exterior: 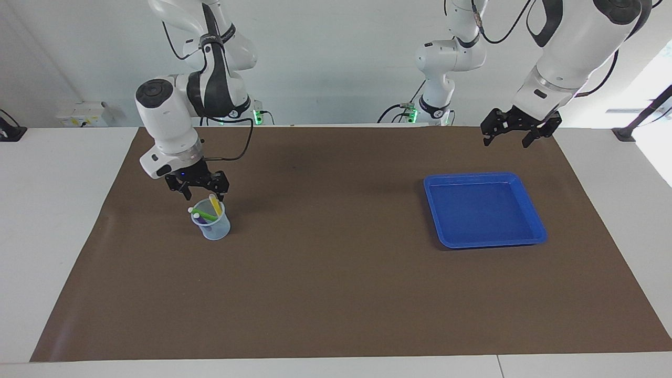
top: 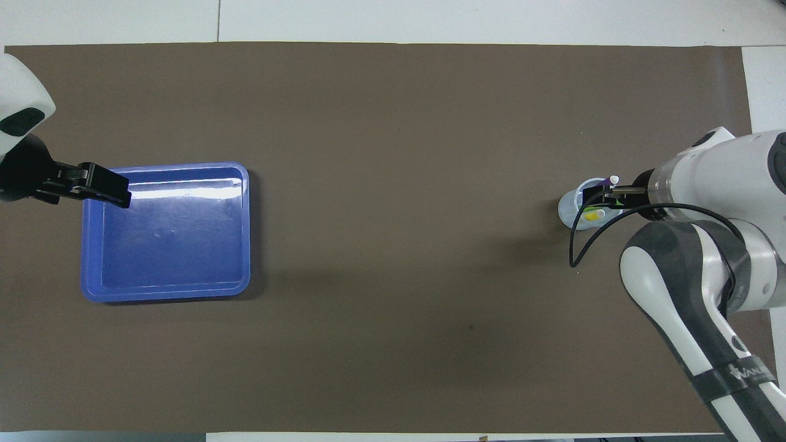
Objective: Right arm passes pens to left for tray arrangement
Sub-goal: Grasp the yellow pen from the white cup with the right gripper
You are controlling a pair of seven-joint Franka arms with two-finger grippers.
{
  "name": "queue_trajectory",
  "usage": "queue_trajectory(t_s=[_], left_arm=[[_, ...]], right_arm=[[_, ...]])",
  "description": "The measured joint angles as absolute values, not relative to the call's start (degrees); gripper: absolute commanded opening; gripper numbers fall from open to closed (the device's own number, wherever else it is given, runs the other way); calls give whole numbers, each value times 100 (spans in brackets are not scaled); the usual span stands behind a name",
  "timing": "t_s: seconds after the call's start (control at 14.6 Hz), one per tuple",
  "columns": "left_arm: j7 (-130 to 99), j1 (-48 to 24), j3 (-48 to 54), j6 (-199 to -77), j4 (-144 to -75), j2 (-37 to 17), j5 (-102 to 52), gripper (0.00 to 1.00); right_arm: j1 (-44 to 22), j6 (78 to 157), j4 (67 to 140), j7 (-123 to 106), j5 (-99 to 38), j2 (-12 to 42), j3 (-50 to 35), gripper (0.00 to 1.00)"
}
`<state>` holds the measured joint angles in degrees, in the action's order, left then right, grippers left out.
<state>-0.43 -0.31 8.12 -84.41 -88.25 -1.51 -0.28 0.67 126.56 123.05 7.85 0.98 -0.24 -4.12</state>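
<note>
While the left arm waits, facing view: right gripper (exterior: pixel 202 195) spread apart just above the pens (exterior: pixel 208 209) in the plastic cup (exterior: pixel 212 226), nothing grasped | left gripper (exterior: pixel 507 135) spread wide (empty) at 12 o'clock of the tray (exterior: pixel 530 207) | overhead view: right gripper (top: pixel 599 201) covers the cup (top: pixel 568 209); tray (top: pixel 243 233) at 9 o'clock.

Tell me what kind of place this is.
Probably a robotics lab bench: two white arms mounted at a table under a brown mat, with only a blue tray and a cup of pens set out.
</note>
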Motion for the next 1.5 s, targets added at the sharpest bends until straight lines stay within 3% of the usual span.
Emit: queue_trajectory(t_s=[0.14,0.27,0.34,1.09,1.5], left_arm=[[-44,-28,807,-8441,-8825,-151,-28,100],[-44,-26,807,-8441,-8825,-151,-28,100],[-44,-26,807,-8441,-8825,-151,-28,100],[-143,-32,813,-8452,-8858,-150,-239,100],[-1369,-26,807,-8520,-8958,-114,-815,100]], right_arm=[[-2,12765,12383,786,97,-26,-417,51],[-19,12890,12443,786,97,-29,-417,9],[-19,12917,12463,786,97,-29,-416,0],[-2,12898,12293,786,95,-232,-406,0],[40,11859,12005,786,29,-1005,-337,0]])
